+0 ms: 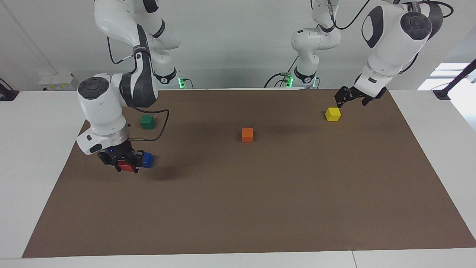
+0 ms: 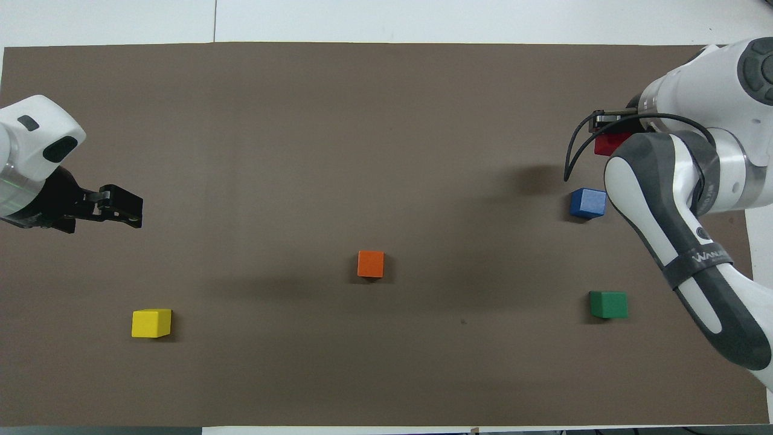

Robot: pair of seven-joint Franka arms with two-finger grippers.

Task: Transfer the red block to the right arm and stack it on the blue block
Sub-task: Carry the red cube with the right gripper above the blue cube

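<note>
Red block [image 1: 126,167]: small bright red cube, clamped in the right arm [image 1: 108,111] gripper [image 1: 125,167], raised above the mat [image 1: 260,208] near the edge at the right arm's end, faces roughly level. Blue block [image 1: 148,160]: deep blue cube, flat on the mat, just beside the red one, partly hidden by the gripper in the facing view.

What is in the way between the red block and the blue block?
Nothing visible. The right gripper holds the red block in the air close beside the blue block, with only bare mat between them. The green block sits nearer the robots, out of the way.
</note>
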